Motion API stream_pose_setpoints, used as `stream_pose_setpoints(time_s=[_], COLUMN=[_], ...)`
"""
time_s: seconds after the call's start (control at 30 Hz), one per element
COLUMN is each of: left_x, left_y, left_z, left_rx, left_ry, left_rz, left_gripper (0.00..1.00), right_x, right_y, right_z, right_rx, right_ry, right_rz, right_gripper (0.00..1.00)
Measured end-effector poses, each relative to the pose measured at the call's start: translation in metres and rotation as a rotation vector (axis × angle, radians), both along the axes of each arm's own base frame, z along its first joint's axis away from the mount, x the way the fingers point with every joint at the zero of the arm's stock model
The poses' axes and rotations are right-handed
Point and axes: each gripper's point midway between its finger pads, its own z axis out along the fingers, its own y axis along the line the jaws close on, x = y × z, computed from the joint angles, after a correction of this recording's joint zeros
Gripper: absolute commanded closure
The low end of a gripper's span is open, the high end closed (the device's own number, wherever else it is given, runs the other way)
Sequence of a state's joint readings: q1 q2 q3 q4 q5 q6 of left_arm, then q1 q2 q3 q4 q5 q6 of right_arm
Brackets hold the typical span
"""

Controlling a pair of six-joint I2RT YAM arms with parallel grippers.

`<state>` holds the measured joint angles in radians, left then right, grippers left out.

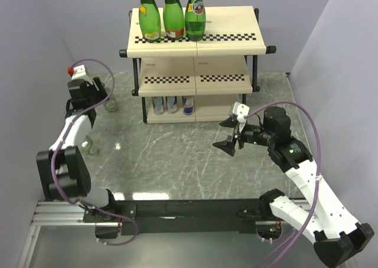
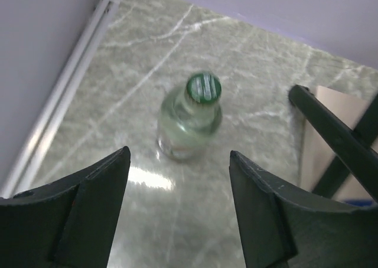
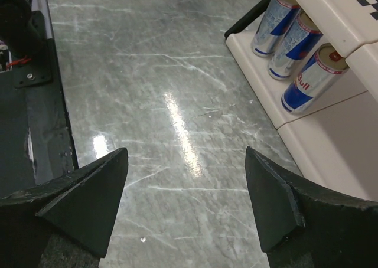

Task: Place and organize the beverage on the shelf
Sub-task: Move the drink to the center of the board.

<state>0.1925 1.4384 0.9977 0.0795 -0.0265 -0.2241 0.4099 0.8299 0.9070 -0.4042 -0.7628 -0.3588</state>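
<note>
we find the left end effector (image 2: 178, 157) released, jaws apart, above a small clear bottle (image 2: 190, 117) standing upright on the counter (image 1: 177, 156), left of the shelf (image 1: 230, 26). the right end effector (image 3: 186, 156) is released and empty. three green bottles (image 1: 172, 14) occupy the top tier, three cans (image 3: 295, 43) the bottom.

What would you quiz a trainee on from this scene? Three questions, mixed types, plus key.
1. True or false: the green bottles stand on the bottom tier of the shelf.
2. How many cans sit on the bottom tier?
3. The small clear bottle stands: A) on the table, left of the shelf; B) on the middle tier; C) beside the cans.

Key: 1 false, they are on the top tier; 2 three; 3 A.
</note>
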Motion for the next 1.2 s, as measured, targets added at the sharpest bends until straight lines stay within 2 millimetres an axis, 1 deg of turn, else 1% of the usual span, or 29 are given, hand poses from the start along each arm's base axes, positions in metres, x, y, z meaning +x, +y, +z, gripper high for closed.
stream_pose_setpoints(time_s=[0.13,0.23,0.33,0.47,0.6,0.8,0.87,0.9,0.93,0.97,1.03,1.1,1.13,1.2], left_x=[0.026,0.038,0.049,0.062,0.076,0.086,0.087,0.087,0.087,0.087,0.089,0.090,0.090,0.090], left_y=[0.006,0.007,0.008,0.008,0.007,0.006,0.005,0.005,0.004,0.004,0.003,0.002,0.002,0.002], left_z=[-0.010,-0.021,-0.027,-0.027,-0.026,-0.038,-0.041,-0.041,-0.041,-0.041,-0.038,-0.036,-0.036,-0.036], left_rx=[0.044,0.060,0.076,0.101,0.121,0.120,0.116,0.114,0.114,0.113,0.117,0.126,0.127,0.127], left_ry=[0.013,0.030,0.038,0.033,0.024,0.035,0.038,0.039,0.039,0.036,0.028,0.028,0.028,0.028], left_rz=[-0.025,-0.048,-0.070,-0.103,-0.135,-0.155,-0.162,-0.164,-0.167,-0.170,-0.179,-0.190,-0.193,-0.194], left_gripper=[0.29,0.30,0.30,0.37,0.38,0.41,0.44,0.46,0.54,0.58,0.72,0.87,0.99,0.99], right_x=[0.000,0.000,0.002,0.006,0.007,0.009,0.010,0.010,0.011,0.011,0.011,0.011,0.011,0.011], right_y=[0.001,0.002,0.003,0.004,0.006,0.009,0.008,0.008,0.008,0.008,0.008,0.009,0.009,0.009], right_z=[-0.001,-0.003,-0.006,-0.012,-0.018,-0.026,-0.028,-0.029,-0.031,-0.032,-0.034,-0.035,-0.035,-0.036], right_rx=[-0.001,-0.006,-0.014,-0.027,-0.042,-0.062,-0.070,-0.073,-0.077,-0.080,-0.085,-0.090,-0.091,-0.094], right_ry=[0.000,0.004,0.012,0.023,0.036,0.048,0.052,0.055,0.057,0.061,0.066,0.067,0.066,0.065], right_rz=[0.007,0.011,0.014,0.019,0.028,0.036,0.032,0.031,0.031,0.031,0.031,0.033,0.034,0.035], right_gripper=[0.15,0.15,0.15,0.15,0.16,0.16,0.16,0.16,0.16,0.16,0.16,0.16,0.16,0.16])
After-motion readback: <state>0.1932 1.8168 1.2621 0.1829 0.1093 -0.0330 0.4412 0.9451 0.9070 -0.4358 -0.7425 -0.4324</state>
